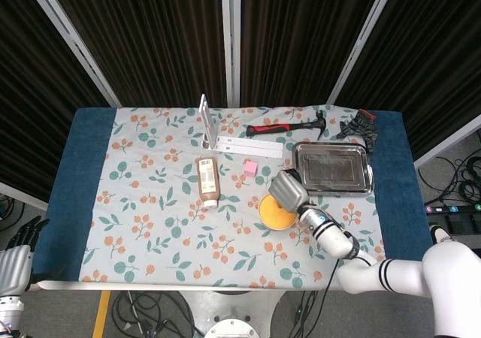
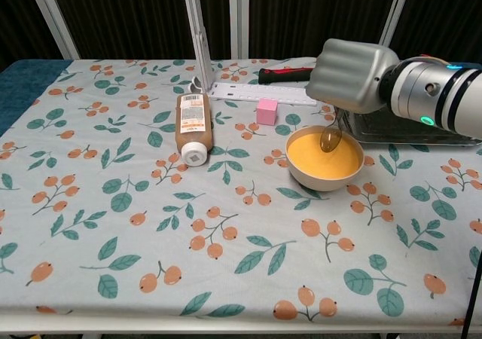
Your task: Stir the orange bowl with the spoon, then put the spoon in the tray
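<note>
The orange bowl point(image 2: 324, 158) point(image 1: 273, 215) stands right of the table's middle. My right hand point(image 2: 352, 75) point(image 1: 288, 189) hovers over its far rim and holds the spoon point(image 2: 331, 137), which hangs steeply with its scoop low over the orange filling. In the head view the hand covers the spoon and part of the bowl. The metal tray point(image 1: 333, 168) point(image 2: 410, 130) lies just behind and to the right of the bowl. My left hand point(image 1: 13, 258) rests off the table's front left corner, its fingers hard to make out.
A brown bottle point(image 2: 192, 126) lies on its side left of the bowl, a pink cube point(image 2: 265, 111) behind it. A white ruler with an upright stand point(image 2: 254, 90), a red-handled hammer point(image 1: 285, 128) and a dark work glove line the back edge.
</note>
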